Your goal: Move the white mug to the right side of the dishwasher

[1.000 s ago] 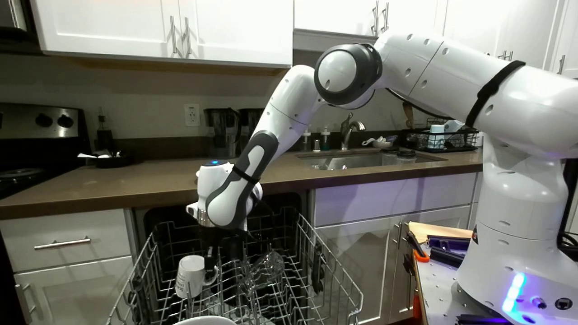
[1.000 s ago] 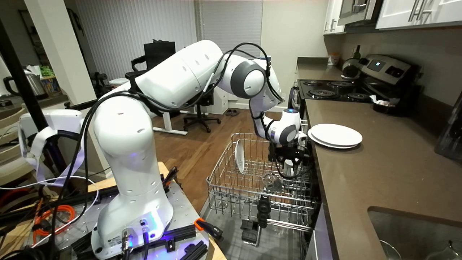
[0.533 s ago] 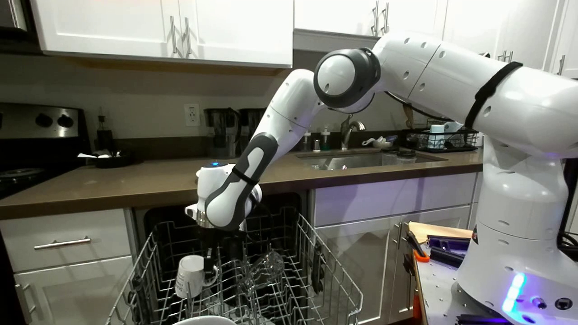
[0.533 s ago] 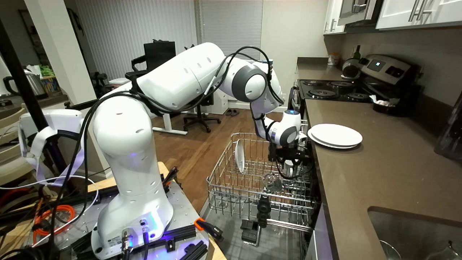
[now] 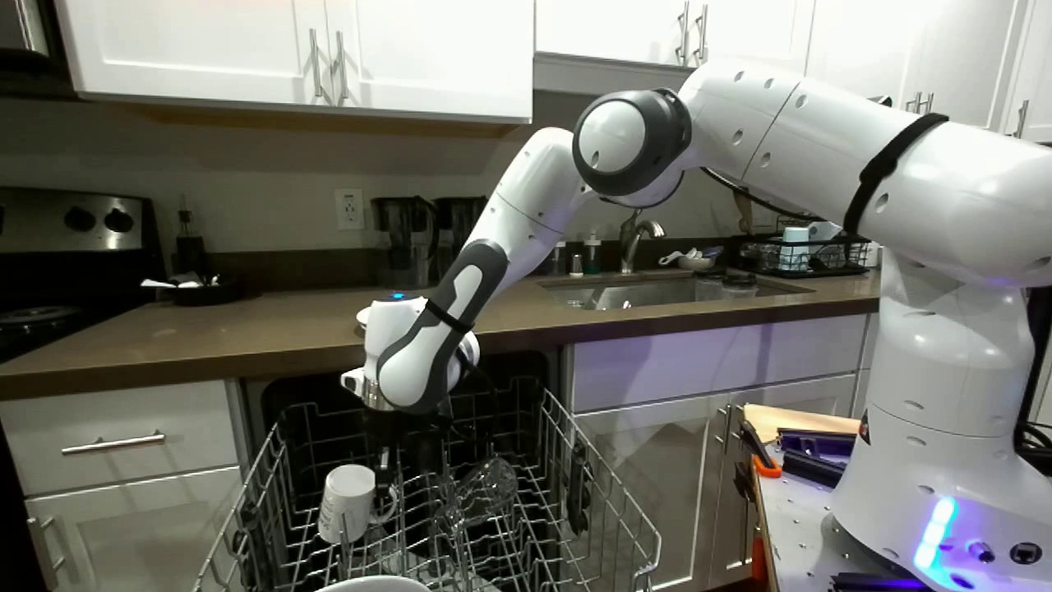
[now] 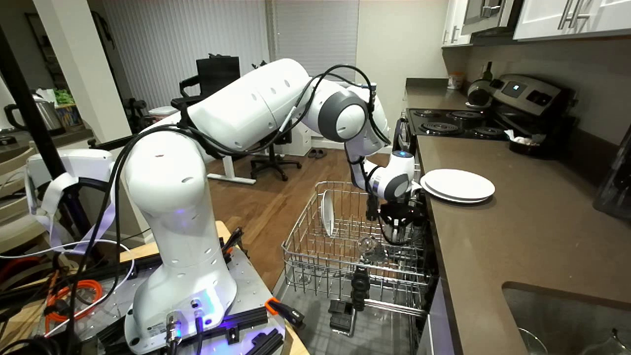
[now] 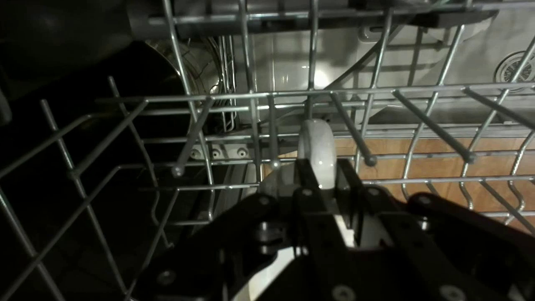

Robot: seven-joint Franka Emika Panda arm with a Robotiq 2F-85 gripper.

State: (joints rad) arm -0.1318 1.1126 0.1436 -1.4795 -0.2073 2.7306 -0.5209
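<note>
We find the white mug (image 5: pixel 346 503) on the wire rack (image 5: pixel 600 464) drawn out of the dishwasher (image 5: pixel 518 362), in the half to our left as we face the counter (image 6: pixel 517 236), its handle (image 7: pixel 317 142) turned towards the middle of the rack. That turn likely explains the approach: the handle is a narrow strap, easier to pinch than the round body, and a gripper (image 7: pixel 327 173) reaching down from above can straddle it among the upright tines (image 7: pixel 193 136). In the wrist view its two fingers (image 7: pixel 305 177) stand close together, one on each flank of the handle — whether they truly squeeze it, we cannot tell. Nor can we make out whether the mug's mouth faces up or down. A plate (image 6: pixel 327 213) stands on edge in the rack, presumably propped by the wires, while a clear glass (image 5: pixel 496 485) looks tilted near the middle. If right means right as we face the counter, we judge the carry not yet done, with the glass close to its path. We would want a firm pinch first, then a straight lift until the mug clears the tines — a sideways pull too soon could snag the handle or knock the glass.
</note>
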